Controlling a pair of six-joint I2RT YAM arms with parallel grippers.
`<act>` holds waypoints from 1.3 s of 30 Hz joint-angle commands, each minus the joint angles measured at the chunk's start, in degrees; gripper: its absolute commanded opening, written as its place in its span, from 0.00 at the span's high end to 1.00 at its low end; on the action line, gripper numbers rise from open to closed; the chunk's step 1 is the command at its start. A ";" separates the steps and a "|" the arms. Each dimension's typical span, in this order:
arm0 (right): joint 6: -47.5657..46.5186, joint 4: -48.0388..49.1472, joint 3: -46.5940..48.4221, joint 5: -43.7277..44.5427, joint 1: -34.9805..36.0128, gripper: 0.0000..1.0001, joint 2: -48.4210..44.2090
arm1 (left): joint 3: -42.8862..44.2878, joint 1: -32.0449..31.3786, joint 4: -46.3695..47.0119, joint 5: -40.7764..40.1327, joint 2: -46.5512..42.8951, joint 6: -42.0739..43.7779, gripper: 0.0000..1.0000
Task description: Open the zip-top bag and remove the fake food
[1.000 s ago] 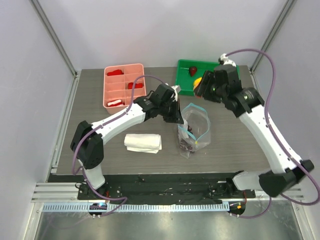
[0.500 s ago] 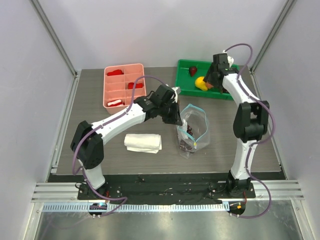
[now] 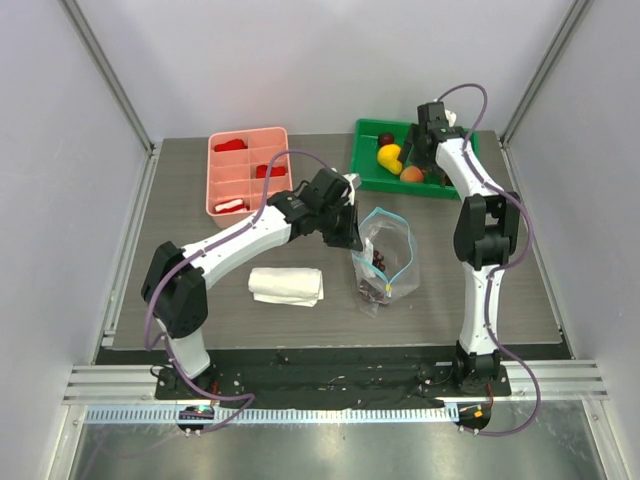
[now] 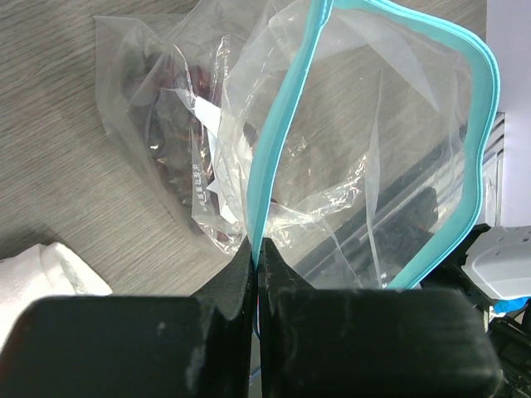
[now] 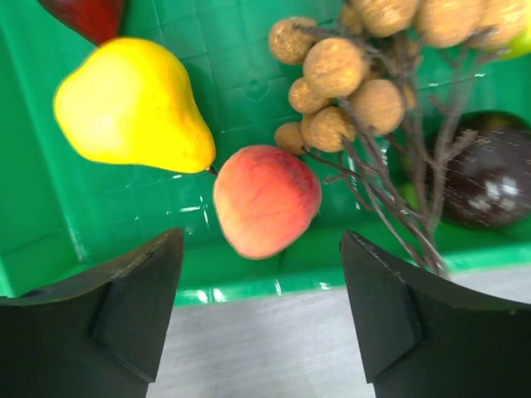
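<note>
1. The left end effector (image 4: pixel 257 249) is clamped shut on the light-blue zip strip (image 4: pixel 282 133) of the zip-top bag (image 4: pixel 373 166). Its wrist view shows the bag's mouth gaping wide just beyond the fingers, a detail that is small in the top view.
2. Beyond that grip and to its left, dark purple grapes (image 4: pixel 166 141) sit deep in the bag, which rests on the worktop (image 4: pixel 50 124).
3. The right end effector (image 5: pixel 259 245) hovers over the near wall of the green tray (image 5: pixel 241 282), jaws apart and holding nothing.
4. The fake food in the tray shows most clearly in the right wrist view. A peach (image 5: pixel 267 199) lies directly below, a yellow pear (image 5: pixel 133 104) beyond-left and a brown nut cluster (image 5: pixel 348 75) beyond-right.
5. A second ago the right arm's elbow reached out sideways. Now it stands upright, and the peach lies uncovered beside the pear. The left grip is unchanged.
</note>
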 commanded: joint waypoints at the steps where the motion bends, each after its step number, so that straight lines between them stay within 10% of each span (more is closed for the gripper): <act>1: -0.30 -10.93 4.46 2.36 -0.04 0.18 -8.46 | 2.91 0.16 0.54 0.13 0.44 0.64 1.00; 16: 9.17 -18.87 -20.13 -10.28 20.43 0.43 -47.83 | 5.99 0.16 -0.25 -0.22 -0.17 0.82 1.00; 39: 11.57 -12.90 -42.21 -10.30 27.64 0.54 -44.51 | 7.40 -0.63 -2.10 -1.89 -5.45 0.03 1.00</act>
